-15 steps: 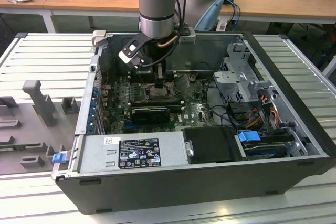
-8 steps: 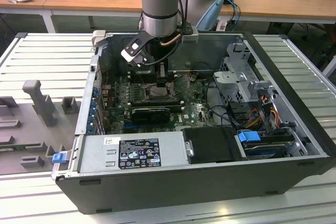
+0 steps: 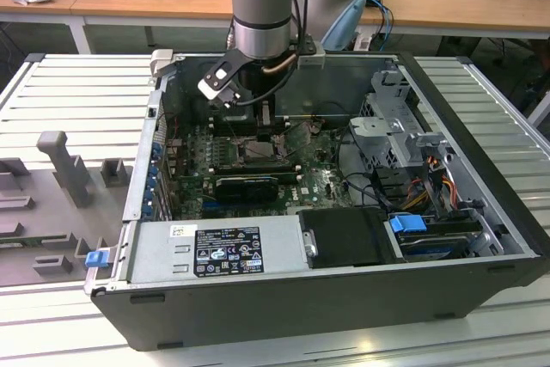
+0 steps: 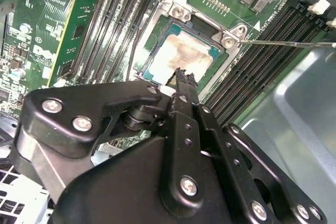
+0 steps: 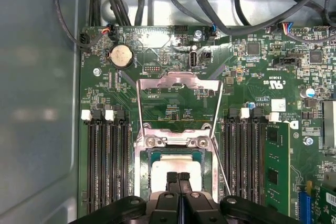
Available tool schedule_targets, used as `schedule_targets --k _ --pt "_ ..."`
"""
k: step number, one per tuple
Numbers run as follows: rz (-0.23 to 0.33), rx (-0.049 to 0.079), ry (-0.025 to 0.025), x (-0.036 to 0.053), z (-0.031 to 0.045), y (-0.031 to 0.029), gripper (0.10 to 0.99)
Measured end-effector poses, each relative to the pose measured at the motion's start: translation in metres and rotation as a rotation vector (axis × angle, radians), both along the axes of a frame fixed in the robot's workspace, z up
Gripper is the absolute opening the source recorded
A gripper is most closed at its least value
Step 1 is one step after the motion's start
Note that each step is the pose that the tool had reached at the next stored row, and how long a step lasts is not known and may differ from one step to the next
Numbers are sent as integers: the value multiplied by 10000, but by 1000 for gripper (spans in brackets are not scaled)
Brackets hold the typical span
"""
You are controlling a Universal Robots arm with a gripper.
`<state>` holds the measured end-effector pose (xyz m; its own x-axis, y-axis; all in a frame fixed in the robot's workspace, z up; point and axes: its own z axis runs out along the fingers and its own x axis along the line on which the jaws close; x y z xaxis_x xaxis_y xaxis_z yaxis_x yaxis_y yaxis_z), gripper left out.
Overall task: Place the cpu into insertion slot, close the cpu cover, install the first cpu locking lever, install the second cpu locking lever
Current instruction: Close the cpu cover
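Observation:
The cpu [image 4: 186, 53] [image 5: 176, 165], with a dull silver top, lies flat in the insertion slot [image 4: 157, 35] [image 5: 144, 169] on the green motherboard. My gripper [image 4: 184, 76] [image 5: 178, 176] hangs directly over the chip. Its black fingertips are pressed together and nothing is between them. I cannot tell whether the tips touch the chip. The cpu cover [image 5: 178, 81] is swung open, away from the socket on its hinge. A thin locking lever [image 4: 294, 43] [image 5: 220, 150] stands raised beside the socket. In the exterior view the gripper [image 3: 266, 125] reaches down into the case over the slot [image 3: 258, 156].
Black memory slots [image 5: 105, 161] [image 5: 247, 156] flank the socket on both sides. Cables [image 5: 210, 3] run across the case wall beyond the board. The power supply [image 3: 215, 251] and a drive bay [image 3: 404, 126] stand inside the open case [image 3: 507, 238].

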<state>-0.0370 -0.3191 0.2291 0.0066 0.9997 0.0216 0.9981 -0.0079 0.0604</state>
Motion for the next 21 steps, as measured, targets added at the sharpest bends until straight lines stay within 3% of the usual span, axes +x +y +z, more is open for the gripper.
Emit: schedule_targets --k 21 --pt "0 0 2 1 96 0 106"
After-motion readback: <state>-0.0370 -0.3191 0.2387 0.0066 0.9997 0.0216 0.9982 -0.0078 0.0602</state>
